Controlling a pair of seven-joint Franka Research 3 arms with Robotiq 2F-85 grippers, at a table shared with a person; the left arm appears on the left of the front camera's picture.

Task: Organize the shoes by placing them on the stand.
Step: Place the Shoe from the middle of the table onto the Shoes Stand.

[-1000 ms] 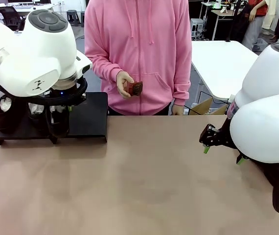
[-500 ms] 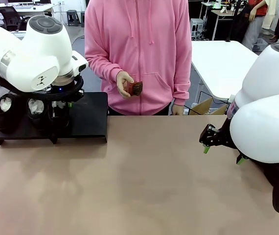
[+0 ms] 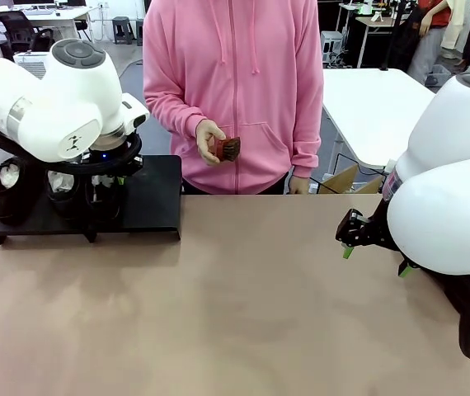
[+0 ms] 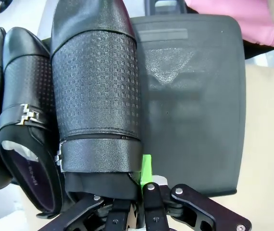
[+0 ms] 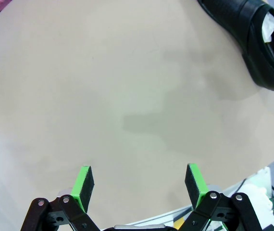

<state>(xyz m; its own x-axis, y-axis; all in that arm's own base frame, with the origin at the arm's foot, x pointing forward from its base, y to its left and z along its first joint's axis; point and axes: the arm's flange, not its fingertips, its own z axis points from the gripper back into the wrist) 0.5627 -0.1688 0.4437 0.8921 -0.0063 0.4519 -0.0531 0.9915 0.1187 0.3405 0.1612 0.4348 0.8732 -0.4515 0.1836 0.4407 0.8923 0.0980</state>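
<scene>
Beyond the stand [image 3: 157, 196] and tan table [image 3: 243, 313] sits a white table [image 3: 375, 107].

The embossed shoe [image 4: 96, 91] pinched in my left gripper [image 4: 139, 174] is black leather stamped with a fine grid and has a dull sheen. The similarly embossed shoe [image 4: 21, 77] beside it carries a metal buckle [image 4: 27, 114]. The stand [image 4: 194, 96] is matt black with a pebbled grain, and my table [image 3: 243, 305] is smooth, matt tan.

I get bright, even overhead light: faint soft shadows on the desk [image 3: 243, 330], mild sheen on the shoes [image 4: 96, 86], wrist views bowed at edges.
</scene>
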